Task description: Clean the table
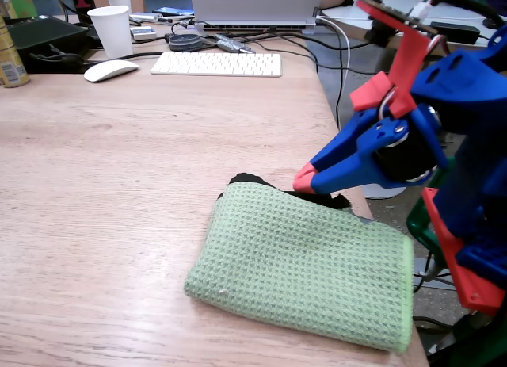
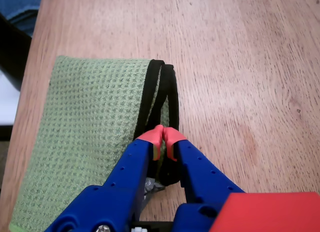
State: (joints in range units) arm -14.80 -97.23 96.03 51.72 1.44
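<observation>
The light-wood table [image 1: 119, 169] fills most of my fixed view, a folded green cloth [image 1: 309, 264] lying at lower right by its edge. My gripper [image 2: 163, 135] hovers at the cloth's black-trimmed border, red tips pressed together, seemingly pinching nothing.

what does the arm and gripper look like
The gripper has two blue plastic fingers with small round holes and red-orange tips. In the fixed view, the arm is blue printed shells with red brackets, black motors and screws; a pale cable runs along its top.

Folded cloth [image 1: 305, 268] on table [image 1: 103, 193] at near right edge, fixed view; keyboard [image 1: 216, 63], mouse [image 1: 111, 70], cup [image 1: 112, 31] far behind.
</observation>
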